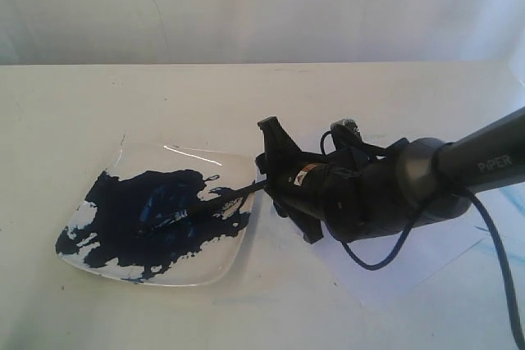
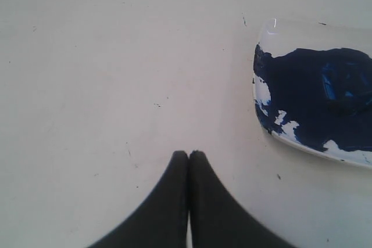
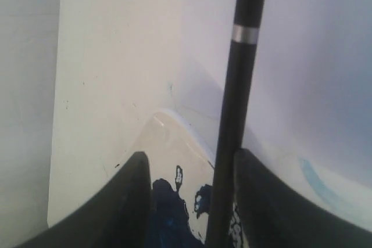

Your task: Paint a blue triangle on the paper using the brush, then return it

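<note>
The black brush (image 1: 220, 197) lies with its bristle end in the dark blue paint of the square white plate (image 1: 184, 156). Its handle runs back between the fingers of my right gripper (image 1: 276, 184). In the right wrist view the brush (image 3: 237, 103), with its silver band, rests against one finger of the right gripper (image 3: 190, 155), whose jaws stand partly open. The paper (image 1: 459, 261) lies under the right arm, lavender-white (image 3: 317, 74). No blue triangle shows. My left gripper (image 2: 189, 155) is shut and empty above the bare table beside the plate (image 2: 272, 34).
A pale blue curved smear (image 3: 317, 181) marks the table near the plate. The white tabletop (image 1: 123, 96) stretches to a pale wall at the back. The right arm's cable (image 1: 385, 261) loops down over the paper.
</note>
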`<state>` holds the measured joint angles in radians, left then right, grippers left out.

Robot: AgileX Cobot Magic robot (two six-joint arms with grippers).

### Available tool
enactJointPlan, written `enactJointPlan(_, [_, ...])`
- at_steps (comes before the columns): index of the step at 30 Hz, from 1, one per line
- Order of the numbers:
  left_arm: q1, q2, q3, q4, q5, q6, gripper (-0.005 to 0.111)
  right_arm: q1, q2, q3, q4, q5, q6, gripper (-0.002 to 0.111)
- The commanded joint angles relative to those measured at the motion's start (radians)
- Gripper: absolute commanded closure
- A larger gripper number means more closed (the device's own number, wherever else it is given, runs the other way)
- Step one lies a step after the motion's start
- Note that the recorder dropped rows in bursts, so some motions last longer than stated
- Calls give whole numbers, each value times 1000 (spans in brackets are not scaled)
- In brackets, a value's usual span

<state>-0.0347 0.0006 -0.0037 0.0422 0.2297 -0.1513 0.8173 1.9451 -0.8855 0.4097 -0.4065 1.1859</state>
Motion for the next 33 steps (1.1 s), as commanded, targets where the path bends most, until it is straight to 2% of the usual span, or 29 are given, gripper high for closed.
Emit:
enactJointPlan(1, [-4,-1,4,-6,1,-6,107,1,2,-2,-5,-7,0,65])
enactJointPlan(33, [-4,-1,4,-6,1,-6,107,1,94,-2,-11,-126,56,65])
